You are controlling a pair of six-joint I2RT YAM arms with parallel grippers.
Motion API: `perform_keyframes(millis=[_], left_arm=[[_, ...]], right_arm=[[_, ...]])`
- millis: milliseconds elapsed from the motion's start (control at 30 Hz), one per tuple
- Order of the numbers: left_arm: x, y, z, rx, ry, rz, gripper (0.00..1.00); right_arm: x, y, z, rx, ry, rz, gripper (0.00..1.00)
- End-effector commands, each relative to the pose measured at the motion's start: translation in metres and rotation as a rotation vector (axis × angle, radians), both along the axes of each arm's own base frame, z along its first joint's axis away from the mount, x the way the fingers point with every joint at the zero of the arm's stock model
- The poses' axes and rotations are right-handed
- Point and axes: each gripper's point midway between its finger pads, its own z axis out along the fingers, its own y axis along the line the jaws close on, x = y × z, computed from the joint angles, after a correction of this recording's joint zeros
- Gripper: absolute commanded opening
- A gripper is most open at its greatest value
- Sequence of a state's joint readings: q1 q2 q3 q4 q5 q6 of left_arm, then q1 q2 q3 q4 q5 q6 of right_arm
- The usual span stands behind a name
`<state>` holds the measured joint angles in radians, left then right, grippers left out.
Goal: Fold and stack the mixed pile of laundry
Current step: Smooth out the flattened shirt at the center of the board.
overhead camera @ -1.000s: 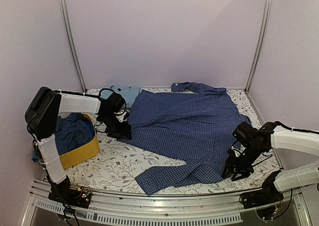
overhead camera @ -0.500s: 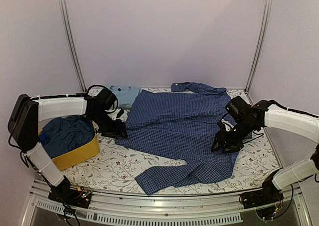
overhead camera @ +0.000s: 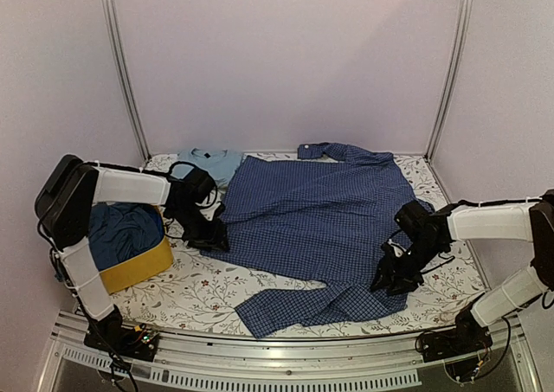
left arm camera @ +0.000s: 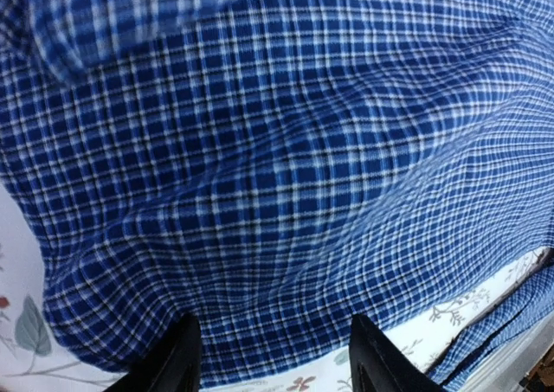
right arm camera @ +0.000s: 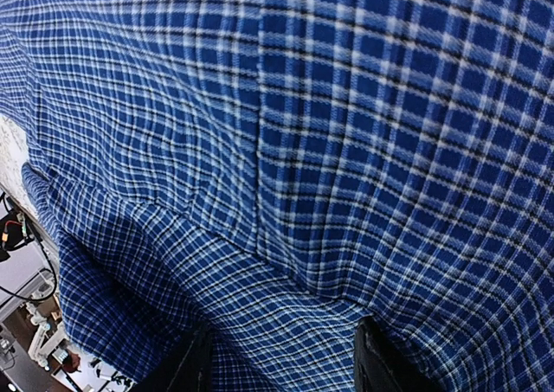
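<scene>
Left gripper [left arm camera: 275, 362]: jaws apart, nothing clamped, checked shirt [left arm camera: 277, 193] hem right ahead of its tips. Right gripper [right arm camera: 281, 362]: also released, shirt seam just ahead. Risk: closing could catch the table cover [left arm camera: 450, 310] or a doubled layer. Uneven lift would then skew the fold.

Navy-and-white checked shirt [overhead camera: 320, 210], light blue T-shirt [overhead camera: 213, 161], dark blue clothes [overhead camera: 121, 228], yellow basket [overhead camera: 138, 266], white floral-print tabletop cover [overhead camera: 208, 284], pale lilac walls [overhead camera: 286, 63].
</scene>
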<state>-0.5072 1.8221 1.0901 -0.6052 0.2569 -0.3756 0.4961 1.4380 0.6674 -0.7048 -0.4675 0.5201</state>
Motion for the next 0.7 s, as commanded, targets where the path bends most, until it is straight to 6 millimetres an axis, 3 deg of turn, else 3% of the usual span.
perform_keyframes(millis=[0,133,167,233,333,467,567,667], left_arm=[[-0.063,0.010,-0.001,0.049,0.125,-0.040,0.57],[-0.101,0.019,0.004,0.063,0.190,-0.062,0.58],[-0.103,0.020,0.008,0.057,0.187,-0.062,0.58],[-0.088,0.016,0.028,0.039,0.109,-0.063,0.59],[-0.031,0.006,0.077,-0.028,-0.082,-0.017,0.67],[0.056,0.000,0.123,-0.047,-0.267,0.008,0.71],[0.112,-0.014,0.127,-0.026,-0.337,-0.019,0.71],[0.160,-0.037,0.118,-0.046,-0.380,-0.043,0.70]], right_arm=[[-0.043,-0.019,-0.007,-0.025,0.128,-0.037,0.56],[-0.053,-0.027,0.006,0.009,0.146,-0.105,0.58],[-0.052,-0.029,0.009,0.021,0.147,-0.128,0.58],[-0.046,-0.031,0.018,0.045,0.127,-0.170,0.58],[-0.025,-0.034,0.034,0.065,0.073,-0.209,0.58],[0.035,-0.032,0.079,0.050,-0.143,-0.172,0.59],[0.072,-0.037,0.094,-0.009,-0.252,-0.145,0.60],[0.095,-0.041,0.085,-0.050,-0.264,-0.135,0.61]])
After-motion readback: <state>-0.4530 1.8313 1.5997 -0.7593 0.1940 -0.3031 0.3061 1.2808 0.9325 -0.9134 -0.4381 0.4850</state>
